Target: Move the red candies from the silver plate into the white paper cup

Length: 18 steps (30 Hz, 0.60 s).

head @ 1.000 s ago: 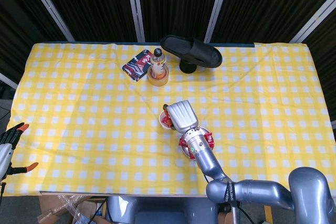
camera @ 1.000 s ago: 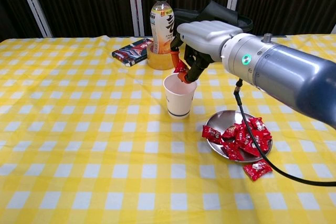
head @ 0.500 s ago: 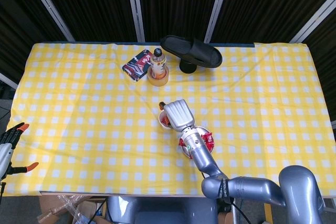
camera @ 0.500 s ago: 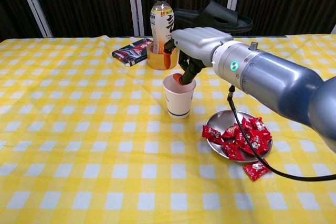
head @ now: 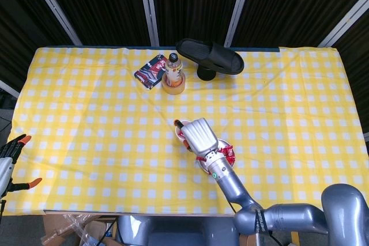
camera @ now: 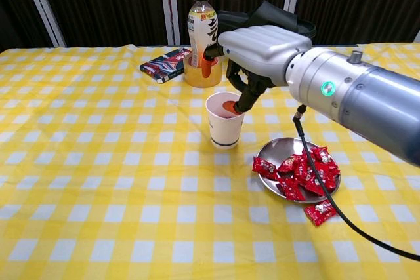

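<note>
The white paper cup point(camera: 224, 129) stands mid-table, with the silver plate point(camera: 277, 148) just to its right. A heap of red candies point(camera: 302, 172) lies on the plate, and one more candy point(camera: 319, 212) lies on the cloth in front of it. My right hand point(camera: 262, 50) hovers over the cup's mouth, its fingers apart and pointing down, with nothing visible between them. From the head view that hand point(head: 200, 136) hides most of the cup point(head: 179, 131). My left hand point(head: 11, 156) hangs off the table's left edge, fingers spread and holding nothing.
At the back stand a drink bottle point(camera: 201, 24) inside a tape roll point(camera: 197, 75), a dark snack packet point(camera: 164, 65) and a black sandal point(camera: 269, 18) on a stand. Yellow checked cloth covers the table.
One second ago my right hand pinched a red candy above the cup. It dipped its fingers into the cup, then rose and shifted slightly right without the candy.
</note>
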Each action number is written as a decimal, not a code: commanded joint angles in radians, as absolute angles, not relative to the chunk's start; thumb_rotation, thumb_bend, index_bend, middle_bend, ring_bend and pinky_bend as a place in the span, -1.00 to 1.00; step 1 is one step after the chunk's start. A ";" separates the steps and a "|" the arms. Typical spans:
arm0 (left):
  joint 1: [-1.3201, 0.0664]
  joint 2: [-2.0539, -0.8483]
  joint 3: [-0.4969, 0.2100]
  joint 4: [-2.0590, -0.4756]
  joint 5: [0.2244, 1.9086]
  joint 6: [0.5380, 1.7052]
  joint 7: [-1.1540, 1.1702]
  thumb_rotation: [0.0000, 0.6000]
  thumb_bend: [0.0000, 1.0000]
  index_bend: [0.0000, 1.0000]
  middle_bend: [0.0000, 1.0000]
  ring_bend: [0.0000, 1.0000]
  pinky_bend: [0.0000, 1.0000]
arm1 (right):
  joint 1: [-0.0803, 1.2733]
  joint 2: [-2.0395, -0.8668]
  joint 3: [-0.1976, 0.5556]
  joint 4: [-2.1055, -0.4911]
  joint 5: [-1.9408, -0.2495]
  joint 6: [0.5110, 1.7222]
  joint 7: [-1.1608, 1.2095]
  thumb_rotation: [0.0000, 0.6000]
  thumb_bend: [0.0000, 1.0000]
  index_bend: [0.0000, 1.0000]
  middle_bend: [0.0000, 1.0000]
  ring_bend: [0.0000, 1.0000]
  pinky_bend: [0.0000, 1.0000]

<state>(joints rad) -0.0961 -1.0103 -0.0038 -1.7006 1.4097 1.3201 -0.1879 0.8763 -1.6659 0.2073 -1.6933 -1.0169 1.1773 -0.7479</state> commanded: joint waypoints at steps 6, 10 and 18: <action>-0.090 -1.019 -0.004 -1.697 1.418 1.340 -0.172 1.00 -0.95 -1.00 -1.00 -1.00 -1.00 | 0.796 -1.527 -0.018 -1.798 -1.314 1.198 -0.736 1.00 -0.37 -0.38 0.61 0.90 1.00; -0.087 -1.023 -0.006 -1.697 1.414 1.346 -0.163 1.00 -0.95 -1.00 -1.00 -1.00 -1.00 | 0.772 -1.498 -0.098 -1.786 -1.410 1.183 -0.747 1.00 -0.37 -0.38 0.62 0.90 1.00; -0.080 -1.031 -0.008 -1.697 1.412 1.362 -0.146 1.00 -0.95 -1.00 -1.00 -1.00 -1.00 | 0.704 -1.492 -0.158 -1.769 -1.428 1.167 -0.761 1.00 -0.37 -0.38 0.62 0.90 1.00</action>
<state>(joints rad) -0.0799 -1.0314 -0.0076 -1.6968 1.4125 1.3619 -0.1460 0.7092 -1.4903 -0.1547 -1.7721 -1.4275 1.1700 -0.7569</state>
